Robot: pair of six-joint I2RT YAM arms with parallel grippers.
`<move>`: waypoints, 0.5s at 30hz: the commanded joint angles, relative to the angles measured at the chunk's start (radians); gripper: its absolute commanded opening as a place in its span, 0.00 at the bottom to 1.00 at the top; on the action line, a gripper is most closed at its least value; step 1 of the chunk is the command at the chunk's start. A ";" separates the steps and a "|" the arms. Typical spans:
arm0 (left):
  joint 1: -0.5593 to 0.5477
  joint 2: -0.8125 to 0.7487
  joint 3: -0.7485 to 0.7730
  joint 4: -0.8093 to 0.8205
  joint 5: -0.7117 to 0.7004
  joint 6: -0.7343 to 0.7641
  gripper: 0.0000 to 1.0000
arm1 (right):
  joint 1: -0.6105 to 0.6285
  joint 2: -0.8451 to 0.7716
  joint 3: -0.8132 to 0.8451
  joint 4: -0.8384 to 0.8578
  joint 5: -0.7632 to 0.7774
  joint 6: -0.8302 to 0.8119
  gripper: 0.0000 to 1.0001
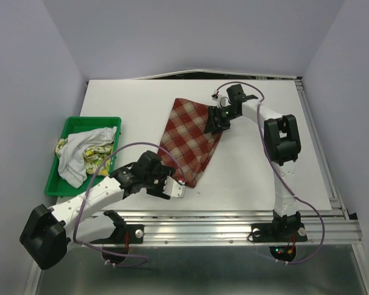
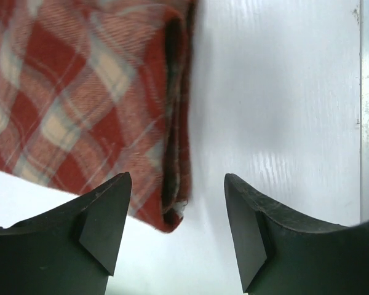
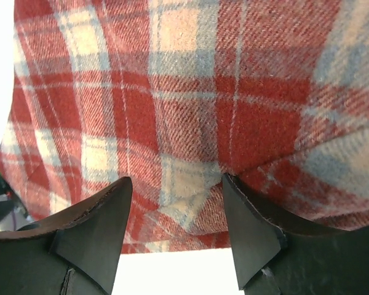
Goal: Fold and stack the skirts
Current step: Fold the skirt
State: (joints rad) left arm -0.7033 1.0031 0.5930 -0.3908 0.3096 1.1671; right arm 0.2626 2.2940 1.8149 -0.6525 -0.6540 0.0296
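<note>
The red-and-cream plaid skirt lies flat and folded in the middle of the white table. My left gripper is open at the skirt's near corner; in the left wrist view that folded corner lies between the open fingers, closer to the left one. My right gripper is open at the skirt's far right edge; in the right wrist view plaid cloth fills the gap between the fingers. The white skirt and the fruit-print skirt lie crumpled in the green tray.
The green plastic tray stands at the table's left edge. Bare white table lies right of the plaid skirt. An aluminium rail runs along the near edge, and grey walls close the sides and back.
</note>
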 commanded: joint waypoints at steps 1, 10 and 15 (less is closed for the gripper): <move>-0.096 0.025 -0.103 0.176 -0.156 0.056 0.73 | -0.006 0.044 0.035 -0.019 0.139 -0.062 0.66; -0.179 0.216 -0.183 0.523 -0.363 -0.041 0.60 | -0.006 0.036 0.043 -0.032 0.159 -0.083 0.67; -0.186 0.122 -0.199 0.474 -0.321 -0.004 0.61 | -0.006 0.039 0.050 -0.041 0.162 -0.091 0.67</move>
State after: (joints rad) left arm -0.8829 1.2156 0.4156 0.0776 -0.0116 1.1538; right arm 0.2626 2.2990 1.8469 -0.6617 -0.5835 -0.0170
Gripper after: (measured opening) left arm 0.573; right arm 0.667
